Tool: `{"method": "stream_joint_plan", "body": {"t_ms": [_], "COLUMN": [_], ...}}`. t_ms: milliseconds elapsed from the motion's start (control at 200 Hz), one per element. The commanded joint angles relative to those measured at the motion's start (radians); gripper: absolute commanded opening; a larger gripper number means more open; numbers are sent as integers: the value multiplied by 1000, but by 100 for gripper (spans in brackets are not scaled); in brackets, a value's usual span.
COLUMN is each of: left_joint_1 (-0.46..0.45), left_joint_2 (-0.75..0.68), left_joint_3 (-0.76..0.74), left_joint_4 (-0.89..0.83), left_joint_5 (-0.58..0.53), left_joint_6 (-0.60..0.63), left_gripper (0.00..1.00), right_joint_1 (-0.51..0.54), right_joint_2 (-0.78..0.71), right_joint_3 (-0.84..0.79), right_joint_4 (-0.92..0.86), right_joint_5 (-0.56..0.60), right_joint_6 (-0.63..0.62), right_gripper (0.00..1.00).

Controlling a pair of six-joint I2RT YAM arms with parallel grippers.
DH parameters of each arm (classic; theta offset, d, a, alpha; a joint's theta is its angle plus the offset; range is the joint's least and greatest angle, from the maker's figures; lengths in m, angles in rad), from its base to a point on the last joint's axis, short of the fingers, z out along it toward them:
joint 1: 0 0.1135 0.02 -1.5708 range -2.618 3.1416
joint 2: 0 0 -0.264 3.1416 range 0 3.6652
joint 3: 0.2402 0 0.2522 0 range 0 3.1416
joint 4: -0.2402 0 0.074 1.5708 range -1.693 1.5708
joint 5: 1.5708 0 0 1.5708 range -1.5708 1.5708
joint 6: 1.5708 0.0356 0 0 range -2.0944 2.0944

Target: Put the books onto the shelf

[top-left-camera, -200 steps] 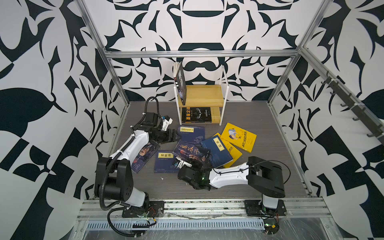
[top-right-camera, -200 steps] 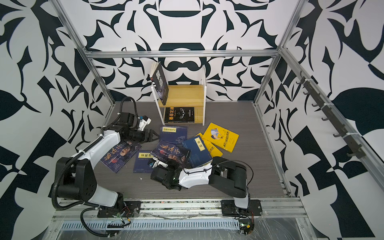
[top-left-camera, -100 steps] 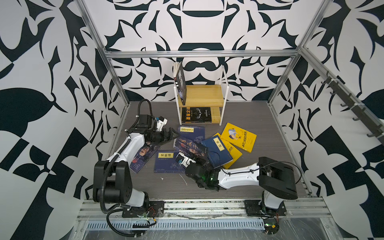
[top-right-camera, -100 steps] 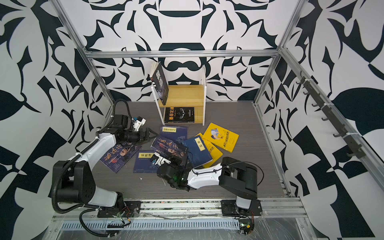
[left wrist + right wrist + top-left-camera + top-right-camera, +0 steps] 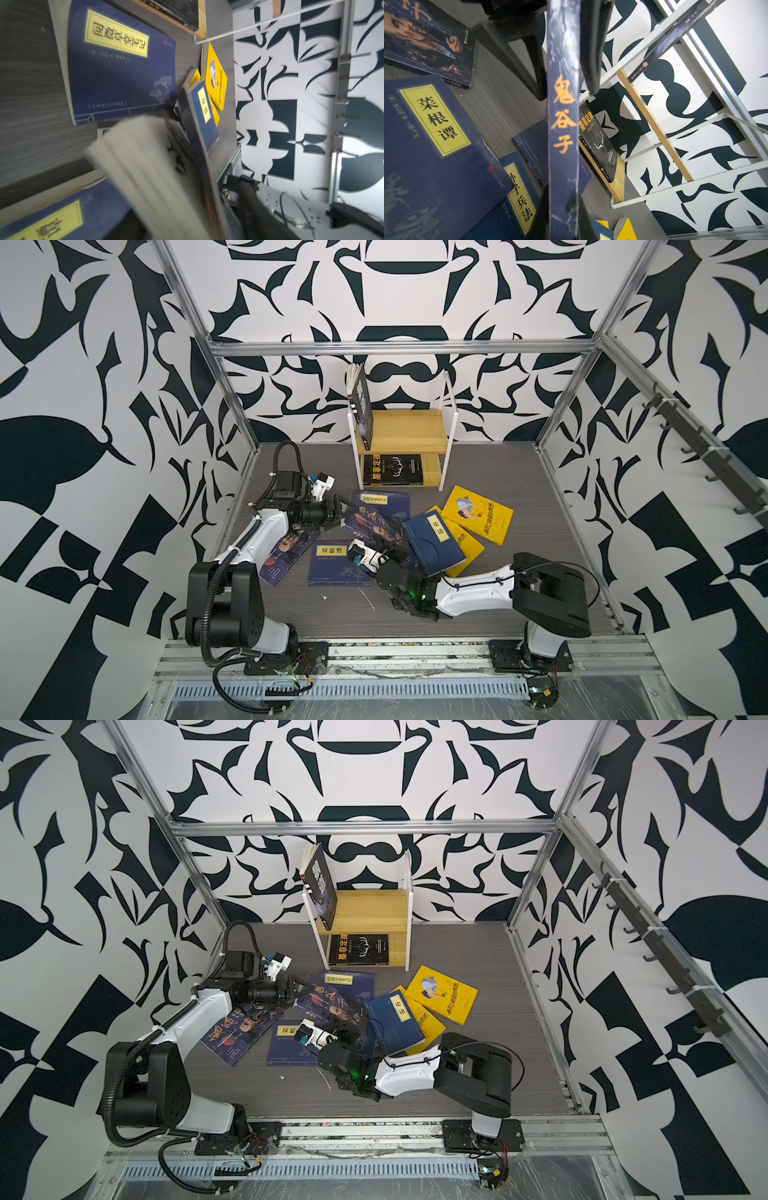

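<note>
My right gripper (image 5: 388,549) (image 5: 563,216) is shut on the near end of a dark blue book (image 5: 370,524) (image 5: 332,1006) (image 5: 563,124) that is held in the air, cover up. My left gripper (image 5: 340,512) (image 5: 296,990) is open, and its fingers (image 5: 533,79) straddle the book's far end, close to the covers. The page edges (image 5: 145,166) fill the lower middle of the left wrist view, blurred. The shelf (image 5: 411,427) (image 5: 370,911) stands at the back. One dark book (image 5: 361,410) leans on its top board and a black one (image 5: 392,470) lies on the lower board.
Loose books lie on the grey floor. These are navy ones (image 5: 376,502) (image 5: 336,566) (image 5: 432,543), two yellow ones (image 5: 478,514) (image 5: 469,547) and a dark portrait book (image 5: 286,551) under my left arm. Metal frame posts and patterned walls close in the sides.
The right gripper has lifted the dark blue book. The left gripper's jaws widened, then narrowed around the book's far end.
</note>
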Motion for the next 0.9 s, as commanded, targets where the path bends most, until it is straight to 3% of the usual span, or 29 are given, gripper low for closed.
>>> {"method": "stream_joint_plan", "body": {"t_ms": [0, 115, 145, 195, 310, 375, 450, 625, 745, 895], "left_joint_1": [5, 7, 7, 8, 11, 15, 21, 27, 28, 31], "left_joint_2": [-2, -7, -8, -11, -21, -28, -36, -52, -59, -66], "left_joint_3": [-4, -2, -1, 0, 2, 1, 1, 1, 1, 1], "left_joint_4": [33, 35, 34, 34, 37, 42, 52, 63, 65, 66], "left_joint_5": [23, 13, 13, 12, 12, 8, 5, 9, 15, 16], "left_joint_6": [-29, -36, -37, -40, -54, -65, -86, -115, -123, -124], "left_gripper": [34, 1, 0, 0, 0, 0, 0, 0, 0, 0], "right_joint_1": [-1, 0, -1, -1, -1, -1, -4, -6, -18, -50], "right_joint_2": [-12, 1, 4, 10, 30, 53, 90, 219, 221, 197], "right_joint_3": [36, 41, 42, 46, 52, 64, 89, 179, 198, 216], "right_joint_4": [144, 149, 149, 151, 193, 254, 346, 587, 515, 384], "right_joint_5": [12, 17, 22, 34, 93, 147, 216, 320, 291, 254], "right_joint_6": [-38, -23, -15, 2, 31, 28, 4, -191, -125, -35], "right_gripper": [0, 0, 0, 14, 59, 72, 79, 81, 78, 65]}}
